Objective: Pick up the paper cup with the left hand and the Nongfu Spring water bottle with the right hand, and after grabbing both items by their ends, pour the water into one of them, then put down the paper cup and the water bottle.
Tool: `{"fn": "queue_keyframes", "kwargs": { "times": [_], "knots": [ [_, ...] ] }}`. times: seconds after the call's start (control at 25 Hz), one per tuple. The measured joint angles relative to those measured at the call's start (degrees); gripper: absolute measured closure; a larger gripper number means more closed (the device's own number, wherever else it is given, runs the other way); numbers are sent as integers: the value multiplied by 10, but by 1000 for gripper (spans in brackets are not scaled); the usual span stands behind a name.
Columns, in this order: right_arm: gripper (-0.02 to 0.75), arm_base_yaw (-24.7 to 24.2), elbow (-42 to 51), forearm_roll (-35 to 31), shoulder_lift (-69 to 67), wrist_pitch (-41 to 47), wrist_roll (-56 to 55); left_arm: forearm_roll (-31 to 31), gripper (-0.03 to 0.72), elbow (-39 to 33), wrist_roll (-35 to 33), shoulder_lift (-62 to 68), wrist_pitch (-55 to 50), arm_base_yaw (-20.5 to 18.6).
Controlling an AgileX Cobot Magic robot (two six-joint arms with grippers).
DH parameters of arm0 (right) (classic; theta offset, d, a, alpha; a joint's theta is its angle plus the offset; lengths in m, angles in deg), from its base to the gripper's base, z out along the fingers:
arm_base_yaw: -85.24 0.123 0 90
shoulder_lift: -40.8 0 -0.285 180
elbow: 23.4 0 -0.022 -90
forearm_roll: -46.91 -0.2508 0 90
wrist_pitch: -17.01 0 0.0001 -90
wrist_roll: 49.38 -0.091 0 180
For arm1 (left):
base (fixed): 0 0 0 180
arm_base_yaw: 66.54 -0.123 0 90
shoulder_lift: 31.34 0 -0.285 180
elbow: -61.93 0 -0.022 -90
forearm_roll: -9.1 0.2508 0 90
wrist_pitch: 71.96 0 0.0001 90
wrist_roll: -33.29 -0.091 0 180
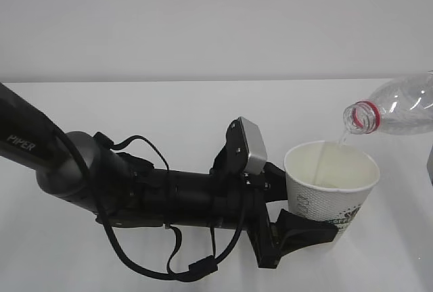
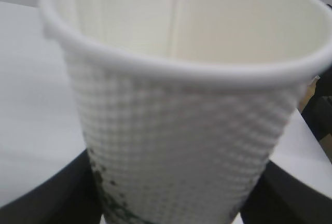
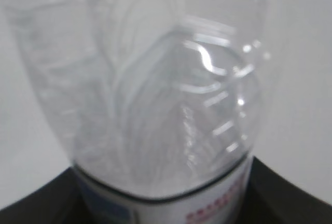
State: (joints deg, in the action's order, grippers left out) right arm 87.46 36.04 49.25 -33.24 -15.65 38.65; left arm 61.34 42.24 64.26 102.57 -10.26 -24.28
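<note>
The white paper cup (image 1: 331, 187) stands upright, off the table, with my left gripper (image 1: 301, 205) shut on its lower half. In the left wrist view the dimpled paper cup (image 2: 176, 125) fills the frame between the black fingers (image 2: 46, 198) of my left gripper (image 2: 171, 206). The clear Nongfu Spring water bottle (image 1: 399, 106) lies tilted, its red-ringed mouth over the cup's rim. A thin stream of water (image 1: 336, 143) falls into the cup. In the right wrist view my right gripper (image 3: 163, 211) is shut on the water bottle (image 3: 155, 105) at its label. The exterior view does not show that gripper.
The white table (image 1: 169, 116) stretches behind and left of the cup. My left arm (image 1: 101, 177), with its loose cables and grey camera block (image 1: 250, 144), lies low across the front left. A grey edge (image 1: 430, 167) shows at the far right.
</note>
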Motion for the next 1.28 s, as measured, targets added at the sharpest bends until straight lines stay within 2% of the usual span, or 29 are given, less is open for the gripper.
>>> {"fn": "queue_keyframes", "kwargs": {
  "times": [1.28],
  "knots": [
    [298,0,0,0,0,-1,5,2,177,0,0,0,-1,0]
  ]
}}
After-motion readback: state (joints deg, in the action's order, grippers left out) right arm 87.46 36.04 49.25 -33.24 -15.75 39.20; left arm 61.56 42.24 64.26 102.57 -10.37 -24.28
